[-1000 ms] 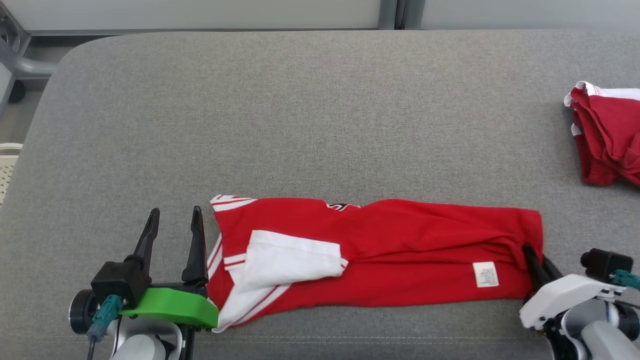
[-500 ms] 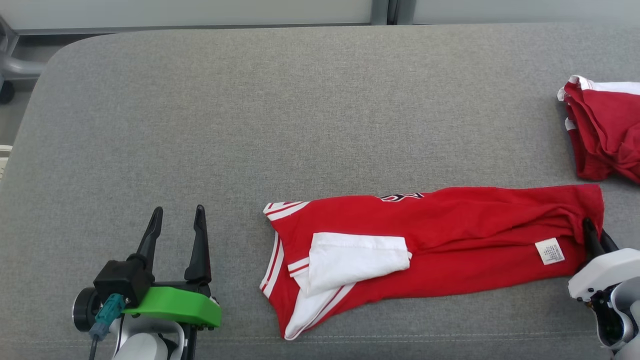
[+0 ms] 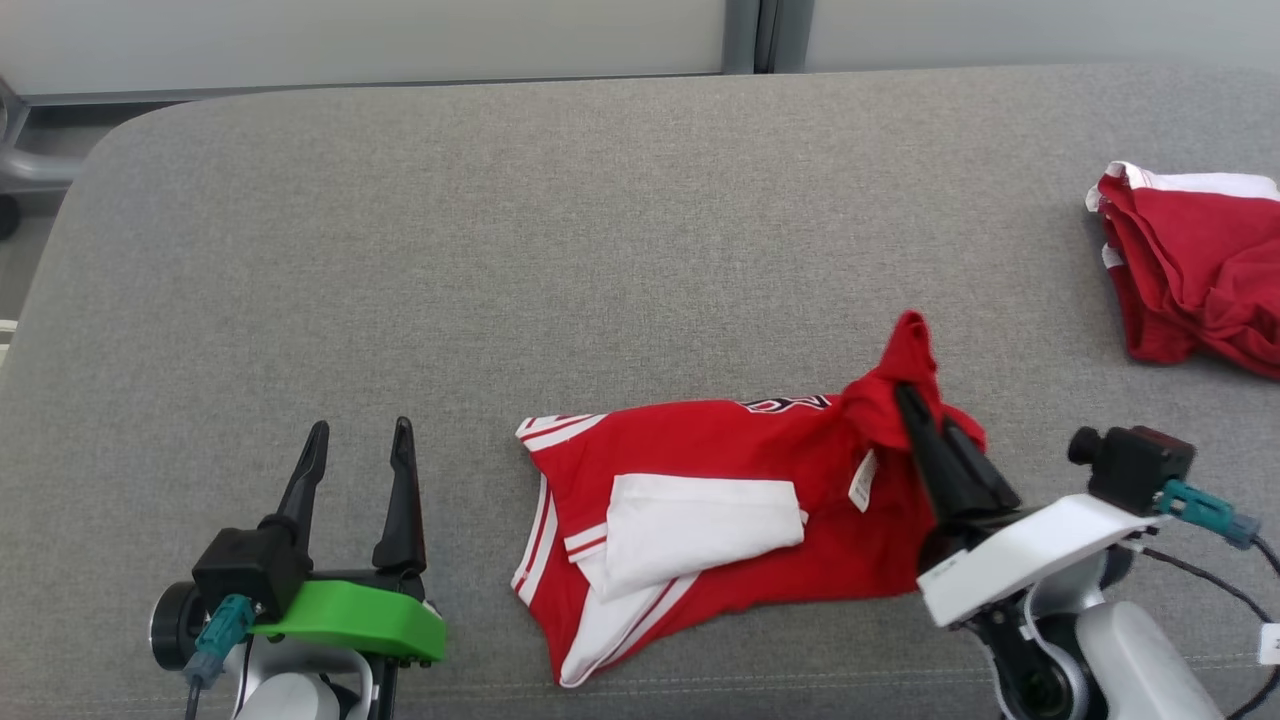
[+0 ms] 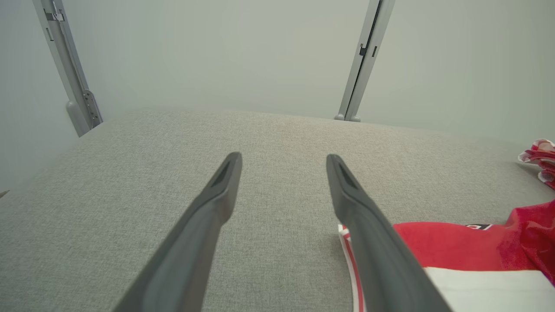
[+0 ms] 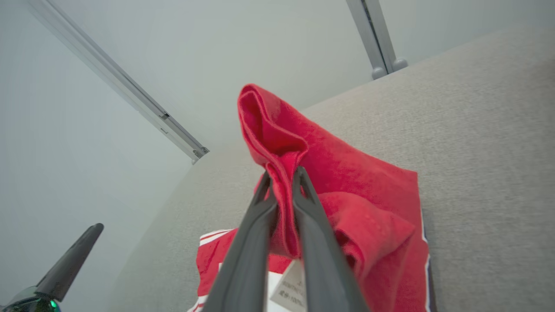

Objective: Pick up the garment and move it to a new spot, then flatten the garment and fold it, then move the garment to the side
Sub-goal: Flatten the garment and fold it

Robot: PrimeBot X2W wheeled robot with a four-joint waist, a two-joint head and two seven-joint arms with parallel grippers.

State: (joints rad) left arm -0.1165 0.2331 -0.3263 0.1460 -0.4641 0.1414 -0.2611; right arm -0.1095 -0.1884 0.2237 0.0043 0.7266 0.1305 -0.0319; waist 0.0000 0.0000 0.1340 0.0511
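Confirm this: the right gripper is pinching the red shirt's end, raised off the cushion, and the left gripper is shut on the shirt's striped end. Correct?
No. The left gripper is open and holds nothing, beside the red shirt's striped end, as the left wrist view shows. The right gripper does pinch the other end, raised off the cushion.

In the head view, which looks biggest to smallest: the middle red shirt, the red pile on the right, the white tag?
Largest: red shirt
Then: red pile, cut off by the picture's edge
Smallest: white tag
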